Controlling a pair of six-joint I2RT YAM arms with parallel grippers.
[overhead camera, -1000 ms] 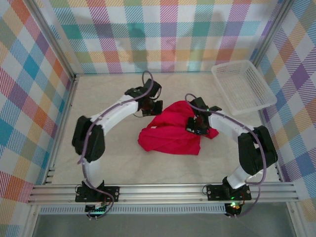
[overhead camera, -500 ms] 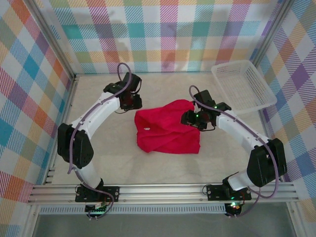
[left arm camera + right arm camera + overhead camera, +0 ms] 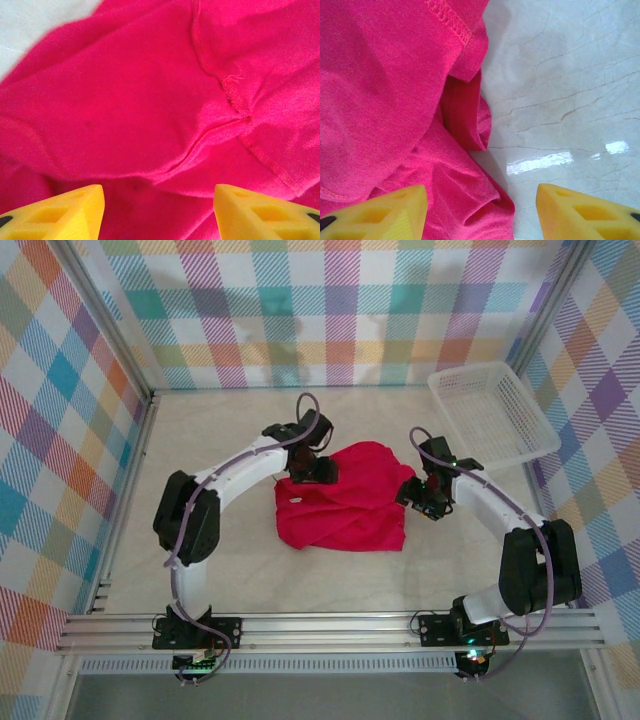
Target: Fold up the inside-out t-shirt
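Note:
The inside-out t-shirt (image 3: 350,502) lies in a crumpled, roughly folded crimson heap in the middle of the table. My left gripper (image 3: 316,470) hovers over its upper left part. In the left wrist view that gripper (image 3: 159,215) is open, its yellow fingertips (image 3: 65,212) wide apart above red cloth (image 3: 125,100) with a raised seam. My right gripper (image 3: 420,496) sits at the shirt's right edge. It (image 3: 482,215) is open too, straddling the rumpled hem (image 3: 470,200), with one fingertip (image 3: 590,212) over bare table. Neither gripper holds any cloth.
A white mesh basket (image 3: 493,415) stands at the back right, close to the right arm's reach. The pale marble-look tabletop (image 3: 210,430) is walled by checked panels on three sides. An aluminium rail (image 3: 330,625) runs along the near edge.
Both grippers went from shut to open and let go of the shirt. The left arm swung out left, then back over the shirt. The right gripper moved to its right edge. The cloth settled flatter.

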